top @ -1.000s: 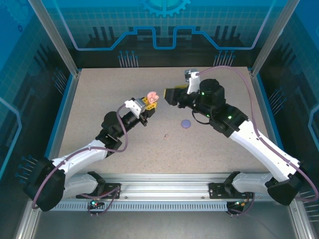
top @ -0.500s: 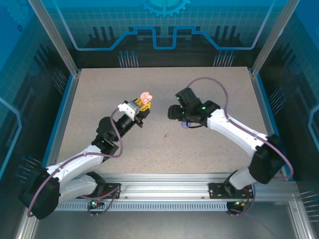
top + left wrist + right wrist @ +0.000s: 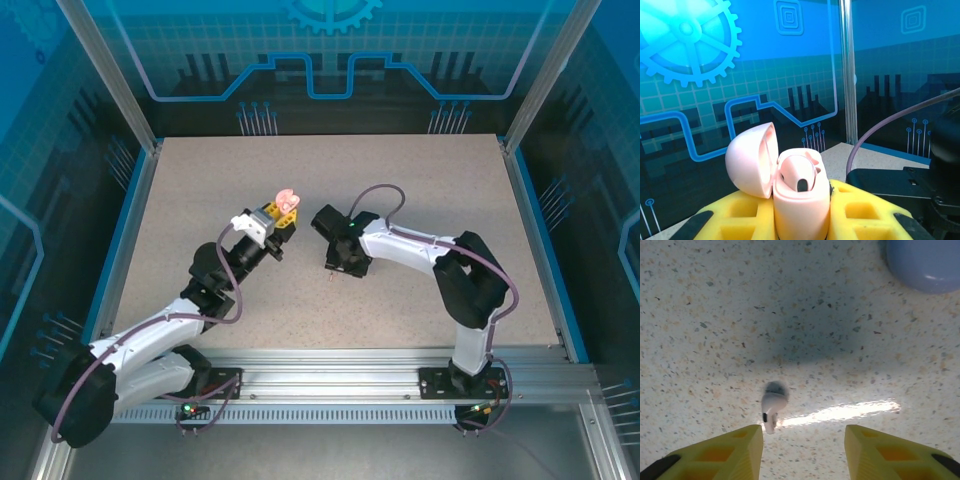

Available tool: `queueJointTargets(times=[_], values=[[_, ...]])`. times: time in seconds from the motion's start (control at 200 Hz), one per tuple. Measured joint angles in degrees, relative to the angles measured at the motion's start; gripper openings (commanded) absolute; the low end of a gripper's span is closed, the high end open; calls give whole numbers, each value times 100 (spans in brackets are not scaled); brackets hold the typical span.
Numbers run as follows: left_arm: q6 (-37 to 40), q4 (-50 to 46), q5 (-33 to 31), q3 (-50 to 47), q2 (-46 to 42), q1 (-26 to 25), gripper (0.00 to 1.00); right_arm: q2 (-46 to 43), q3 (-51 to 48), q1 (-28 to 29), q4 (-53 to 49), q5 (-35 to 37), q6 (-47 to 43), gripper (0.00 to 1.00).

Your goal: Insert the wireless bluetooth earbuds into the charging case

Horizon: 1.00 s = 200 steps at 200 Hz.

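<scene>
— Left claw: state?
— Pinched on the pink case, yellow fingers pressed to both its sides. Held upright above the table, left of centre. Lid swung open and hanging beside the body; something pale with a dark spot seated inside.
— And the right claw?
— Spread, pinching nothing. Pointed down at mid-table, just right of the pink case.
— Bud?
— One pale bud lying flat on the table, just beyond one fingertip, off to that side of the gap rather than centred. No visible contact with either finger.
— Further out?
— Purple case, only its rounded edge, on the table past the other fingertip and well apart from the bud.
</scene>
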Motion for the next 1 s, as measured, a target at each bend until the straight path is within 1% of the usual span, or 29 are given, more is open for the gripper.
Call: queueJointTargets(times=[0.285, 0.6, 1.001], values=[[0, 184, -37, -68, -4, 0, 0, 636, 789, 70, -308, 35, 415, 47], [-70, 385, -57, -74, -4, 48, 0, 1167, 1040, 79, -501, -52, 588, 43], [-149, 461, -57, -114, -9, 142, 0, 1311, 1060, 129, -531, -92, 605, 38]])
